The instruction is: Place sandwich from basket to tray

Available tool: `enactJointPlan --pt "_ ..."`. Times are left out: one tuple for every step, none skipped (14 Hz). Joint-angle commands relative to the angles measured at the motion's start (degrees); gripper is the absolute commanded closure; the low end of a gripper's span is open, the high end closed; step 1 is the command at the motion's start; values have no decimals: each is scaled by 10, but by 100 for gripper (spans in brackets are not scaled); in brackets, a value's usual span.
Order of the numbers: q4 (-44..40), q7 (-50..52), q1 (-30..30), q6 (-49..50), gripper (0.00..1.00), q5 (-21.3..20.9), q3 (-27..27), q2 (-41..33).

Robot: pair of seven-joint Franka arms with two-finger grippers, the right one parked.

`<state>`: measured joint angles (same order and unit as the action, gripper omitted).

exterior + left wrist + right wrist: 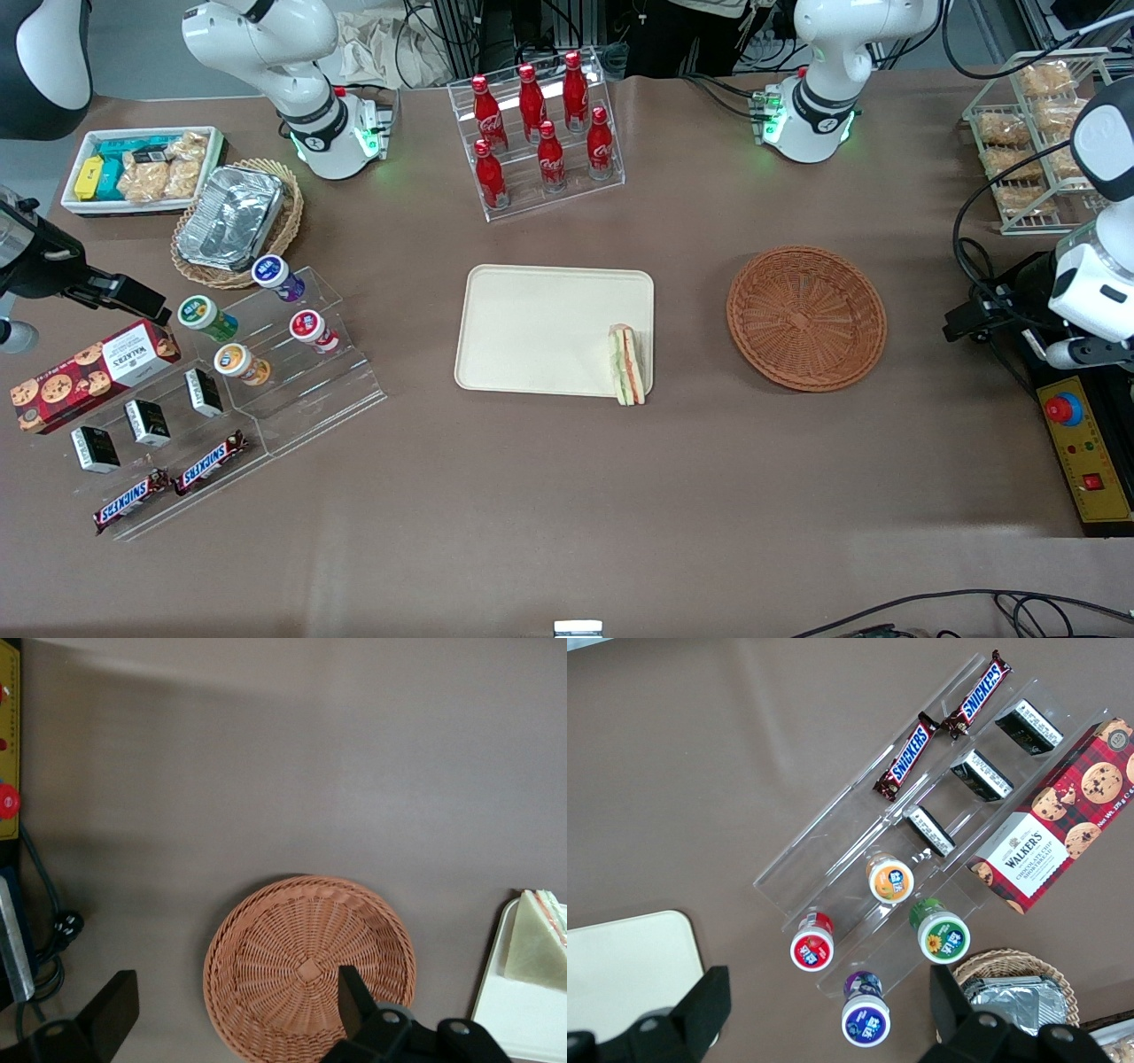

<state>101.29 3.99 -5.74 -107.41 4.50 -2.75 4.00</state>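
A: Risk check? Sandwich (626, 364) on tray (540, 328), but right at the rim nearest the basket (806, 317), corner overhanging. Could tip off onto the surface (567, 514) if nudged.

B: Noted. Tool (230, 1010) well clear, up above the basket, fingers (352, 992) spread apart, gripping nothing.

A: Containers?

B: Basket empty. Tray carrying only the sandwich. Tan wicker basket (288, 213) with foil container (232, 217).

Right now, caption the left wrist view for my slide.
Open gripper above the empty wicker basket; sandwich rests on the tray.
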Motion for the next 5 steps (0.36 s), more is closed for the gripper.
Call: enactJointPlan --pt "-32 0 -13 37 0 -12 -4 -7" --pt "-31 -6 -11 36 0 -18 -4 -9" --pt "-31 0 -9 37 0 -18 -6 -7" --pt "-32 0 -8 37 0 -19 -7 -7" --pt "-31 -1 -4 37 0 -21 -7 -7"
